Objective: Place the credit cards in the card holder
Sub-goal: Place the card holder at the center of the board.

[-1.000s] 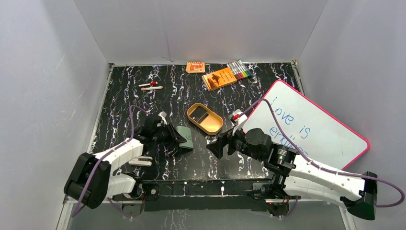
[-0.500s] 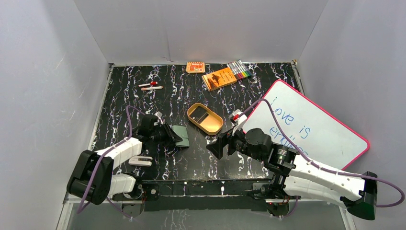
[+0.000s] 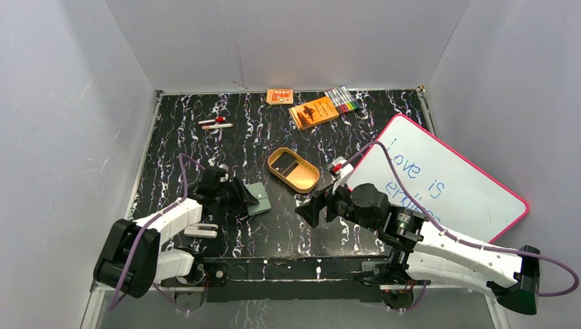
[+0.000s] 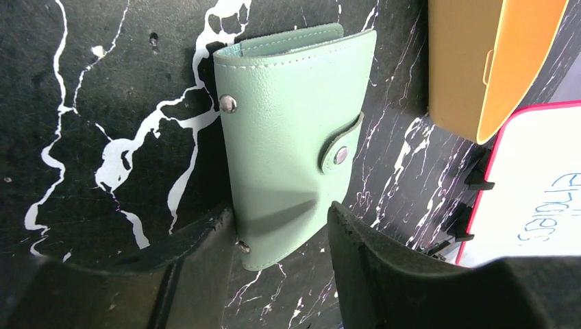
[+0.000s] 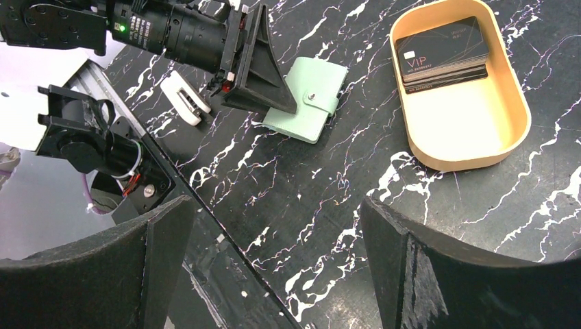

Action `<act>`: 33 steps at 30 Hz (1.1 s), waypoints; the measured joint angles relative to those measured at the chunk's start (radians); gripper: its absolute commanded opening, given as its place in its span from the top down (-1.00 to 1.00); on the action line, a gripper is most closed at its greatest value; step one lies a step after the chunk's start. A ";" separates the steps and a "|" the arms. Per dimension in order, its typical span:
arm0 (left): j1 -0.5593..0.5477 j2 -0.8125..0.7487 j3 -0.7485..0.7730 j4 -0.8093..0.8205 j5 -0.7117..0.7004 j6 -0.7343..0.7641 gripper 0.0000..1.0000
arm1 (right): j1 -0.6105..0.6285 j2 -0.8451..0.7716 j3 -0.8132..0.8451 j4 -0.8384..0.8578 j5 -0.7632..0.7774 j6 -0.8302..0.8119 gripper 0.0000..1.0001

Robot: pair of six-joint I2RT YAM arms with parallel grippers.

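Black marbled worktop (image 3: pixel 205 147) under grey walls carries the holder (image 4: pixel 288 137), lying flat toward its near-left corner and snapped shut. The left gripper (image 4: pixel 282 218) has its jaws apart, flanking the holder's near end without a clear grip. The cards (image 5: pixel 442 48) lie stacked at one end of the tray (image 5: pixel 466 130) mid-worktop. The right gripper (image 5: pixel 277 205) hangs wide apart and empty. Likely trouble: nothing pins the holder, so a nudge may skid it, the snap may resist, or several thin cards may lift together.

Pale grey walls (image 3: pixel 274 41) enclose a black tabletop (image 3: pixel 178 137) veined with white marble streaks.
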 measured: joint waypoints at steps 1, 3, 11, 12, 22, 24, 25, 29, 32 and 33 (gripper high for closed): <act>0.000 0.000 0.000 0.000 -0.002 -0.002 -0.01 | 0.000 0.000 0.000 0.000 0.000 0.000 -0.97; 0.000 -0.001 0.000 0.000 -0.006 -0.005 -0.06 | 0.000 0.000 0.000 0.000 0.000 0.000 -0.97; 0.000 -0.034 0.000 -0.019 -0.036 -0.023 -0.43 | 0.000 0.000 0.000 -0.002 0.000 0.000 -0.97; 0.000 -0.042 0.000 -0.023 -0.042 -0.024 -0.51 | 0.000 0.000 0.000 -0.001 0.000 0.000 -0.97; 0.000 -0.097 0.001 -0.061 -0.106 -0.050 -0.82 | 0.000 0.005 0.000 0.000 0.004 0.000 -0.97; 0.000 -0.108 0.001 -0.077 -0.121 -0.052 -0.82 | 0.000 0.005 0.000 -0.001 0.004 0.000 -0.97; 0.000 -0.114 0.001 -0.086 -0.131 -0.054 -0.82 | 0.000 0.005 0.000 0.000 0.005 0.000 -0.97; 0.000 -0.145 0.001 -0.136 -0.170 -0.063 -0.83 | 0.000 0.005 0.000 -0.003 0.024 0.004 -0.97; 0.000 -0.164 0.005 -0.179 -0.188 -0.064 -0.84 | 0.000 0.011 0.002 -0.020 0.069 0.025 -0.97; 0.000 -0.167 0.006 -0.190 -0.190 -0.064 -0.84 | 0.000 0.016 0.002 -0.026 0.086 0.032 -0.97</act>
